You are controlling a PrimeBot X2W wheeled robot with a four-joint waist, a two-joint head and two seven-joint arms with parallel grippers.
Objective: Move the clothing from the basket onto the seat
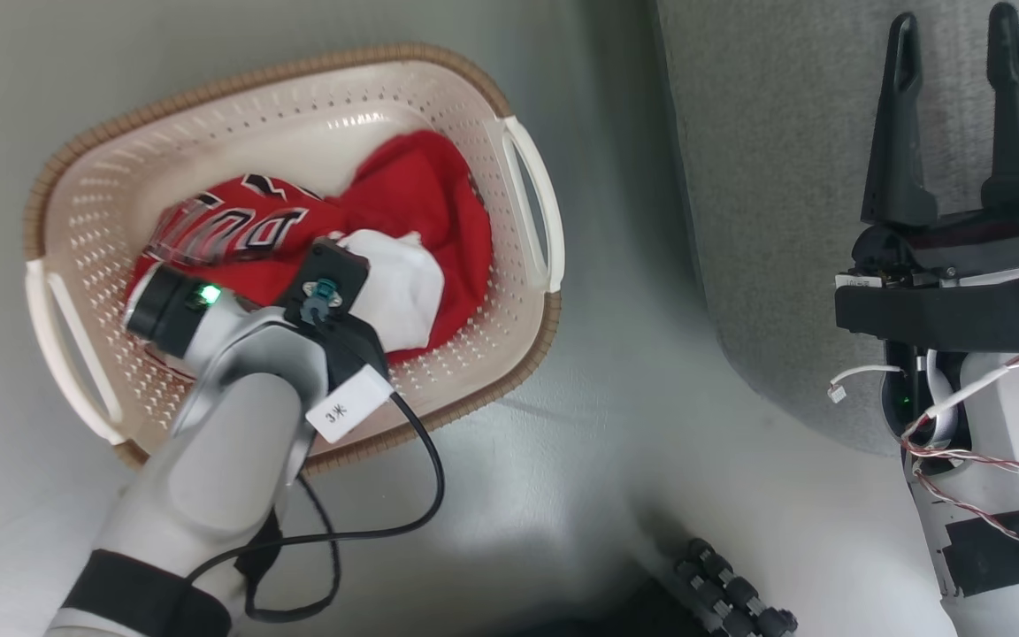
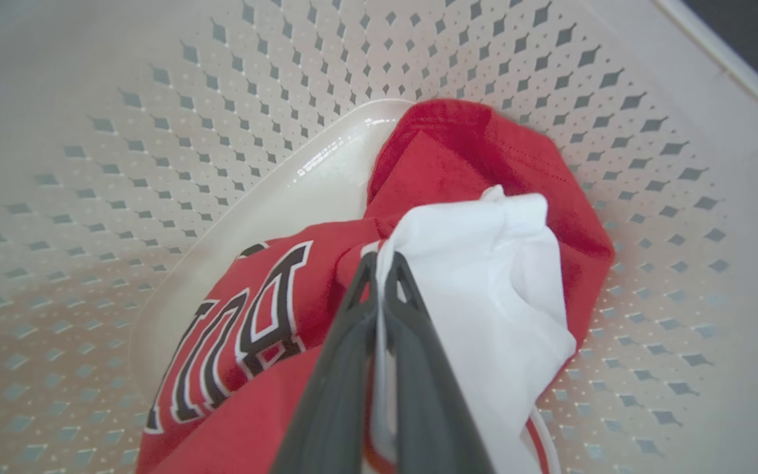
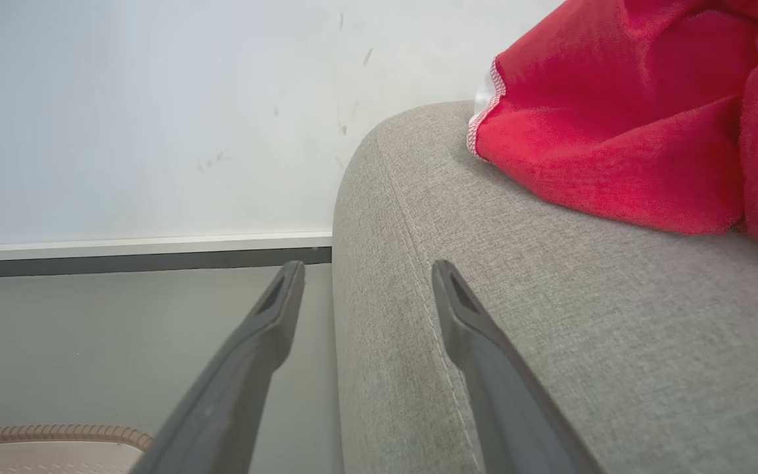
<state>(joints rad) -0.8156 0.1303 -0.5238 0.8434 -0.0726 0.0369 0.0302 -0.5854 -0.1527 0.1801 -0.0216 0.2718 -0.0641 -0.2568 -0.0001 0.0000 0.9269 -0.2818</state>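
Left gripper (image 2: pixel 379 264): I read the two dark fingers pressed together, pinching a fold where the white panel (image 2: pixel 484 283) of the jersey (image 2: pixel 267 316) meets its red cloth. A strip of white fabric shows between the finger shafts.

Right gripper (image 1: pixel 952 35): fingers spread wide and holding nothing. In the right wrist view the gripper (image 3: pixel 367 270) straddles the rounded edge of the seat (image 3: pixel 616 342). One finger is over the grey upholstery and the other over the floor. I cannot tell whether either finger touches the fabric.

The jersey lies bunched on the bottom of the basket (image 1: pixel 297 72), dark white-edged lettering toward 9 o'clock in the head view. Plain red cloth is heaped toward 1 o'clock. I cannot tell whether that heap is a separate piece. In the left wrist view, the perforated cream wall of the basket (image 2: pixel 155 131) rises around the cloth.

A red garment (image 3: pixel 616 131) with a white stitched hem lies on the seat at 1 o'clock in the right wrist view.

In the head view the basket stands on the pale grey floor (image 1: pixel 580 478) at 10 o'clock and the seat (image 1: pixel 784 177) is at 2 o'clock, a strip of floor between them. A white wall (image 3: pixel 155 118) with a pale skirting board (image 3: pixel 142 245) stands behind the seat.
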